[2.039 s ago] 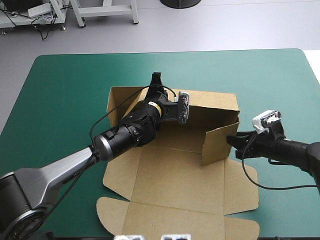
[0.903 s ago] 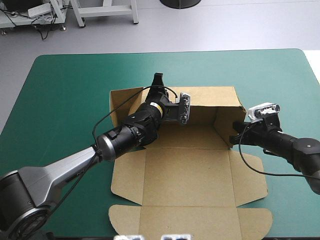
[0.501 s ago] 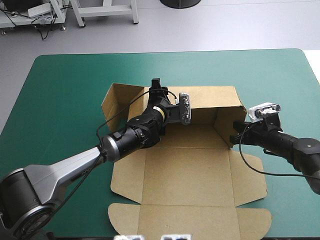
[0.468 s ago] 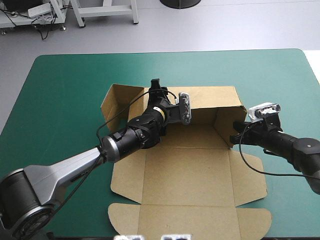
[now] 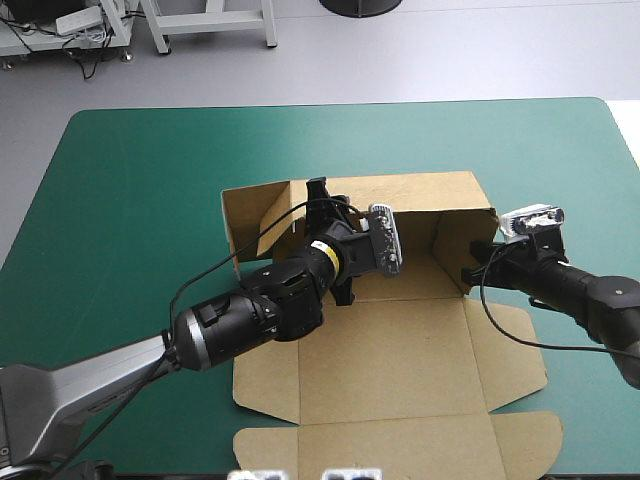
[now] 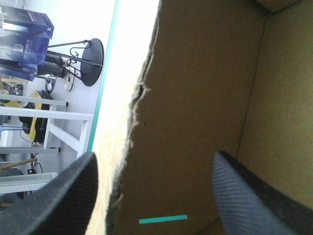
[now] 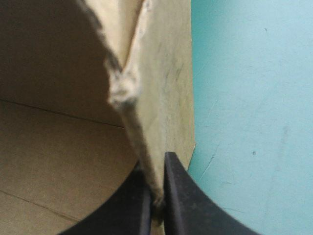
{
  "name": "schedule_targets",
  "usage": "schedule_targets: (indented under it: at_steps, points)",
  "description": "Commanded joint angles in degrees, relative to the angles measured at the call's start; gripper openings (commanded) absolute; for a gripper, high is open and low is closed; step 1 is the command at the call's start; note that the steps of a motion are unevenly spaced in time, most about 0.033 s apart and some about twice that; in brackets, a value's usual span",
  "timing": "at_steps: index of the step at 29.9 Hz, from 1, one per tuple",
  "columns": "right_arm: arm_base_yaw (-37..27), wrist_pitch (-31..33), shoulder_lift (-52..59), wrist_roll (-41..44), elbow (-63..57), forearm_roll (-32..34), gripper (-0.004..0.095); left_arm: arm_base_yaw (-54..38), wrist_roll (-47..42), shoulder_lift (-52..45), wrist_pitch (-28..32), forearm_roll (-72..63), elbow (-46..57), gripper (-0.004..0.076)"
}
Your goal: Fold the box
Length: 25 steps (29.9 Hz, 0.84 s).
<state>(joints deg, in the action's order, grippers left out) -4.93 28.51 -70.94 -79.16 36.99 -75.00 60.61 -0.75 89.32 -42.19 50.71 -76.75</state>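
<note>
On the teal-green cover (image 5: 130, 200) the brown box (image 5: 400, 350) lies mid-table, its far and side walls raised and its near panels flat. The left gripper (image 6: 154, 196) straddles the far wall's ragged edge (black fingers spread wide). The right gripper (image 7: 156, 196) pinches the right wall.

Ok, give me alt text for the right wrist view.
The right hand is shut on the ragged edge of a raised wall of the brown box, the board pinched between its black fingers. The box's inside lies on one side of the wall, the bare teal-green cover on the other.
</note>
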Motion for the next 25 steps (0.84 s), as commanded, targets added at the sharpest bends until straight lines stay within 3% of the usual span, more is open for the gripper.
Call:
schedule_targets:
  at_steps: [1,4,8,9,16,22,25]
  points:
    - [-0.45,0.17,0.65,1.99,1.18,-1.15,0.0000,0.65,-0.81,-3.83,-1.47,2.66,-1.38,0.0456]
    - [-0.45,0.53,0.65,3.73,1.18,-1.15,0.0000,0.54,-1.54,-5.08,-3.50,3.73,-1.38,0.0354]
    - [-0.45,1.01,0.76,5.98,1.18,-1.15,0.0000,0.16,-3.17,-6.68,-4.75,8.61,-1.49,0.0041]
    - [-0.45,1.53,0.76,6.73,1.18,-1.15,0.0000,-0.53,-4.43,-7.26,-4.47,9.99,-1.61,-0.0004]
    - [-0.45,7.45,0.76,14.64,2.71,2.25,0.0000,-15.15,-13.12,-9.75,-4.07,10.13,-1.75,0.0003]
    - [-0.45,16.64,0.76,33.07,11.61,19.21,0.0000,-37.45,-12.41,-12.24,3.84,-9.99,-1.83,0.0003]
    - [-0.45,23.45,-0.35,42.11,18.47,27.15,0.0000,-48.07,-7.11,-13.42,7.06,-24.68,-1.83,0.0003]
